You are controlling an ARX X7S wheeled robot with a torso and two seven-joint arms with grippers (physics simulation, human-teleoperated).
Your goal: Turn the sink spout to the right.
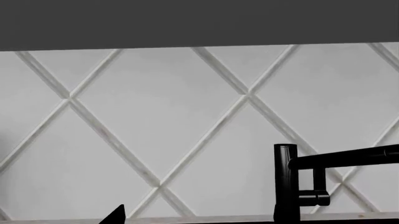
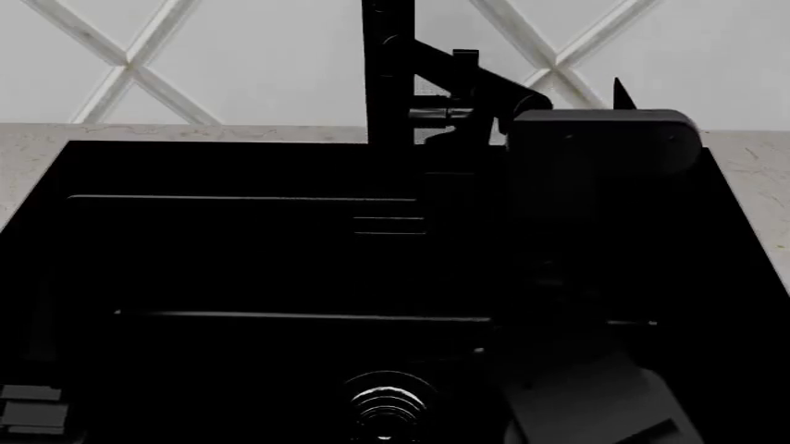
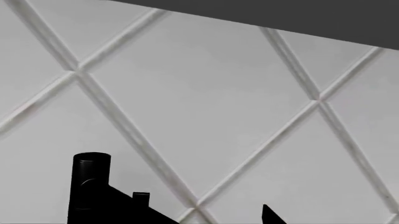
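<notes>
Head view shows the sink spout point(image 2: 463, 79) angled rightward off its upright post point(image 2: 385, 65) behind the sink point(image 2: 247, 250), my right tool point(image 2: 605, 139) close beside it, jaws hidden so I cannot tell their state, the turn apparently partway done.

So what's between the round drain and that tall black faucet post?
In the head view, only bare black sink: from the drain back to the faucet post I see just the basin's dark stepped ledges, though it is very dark there.
</notes>
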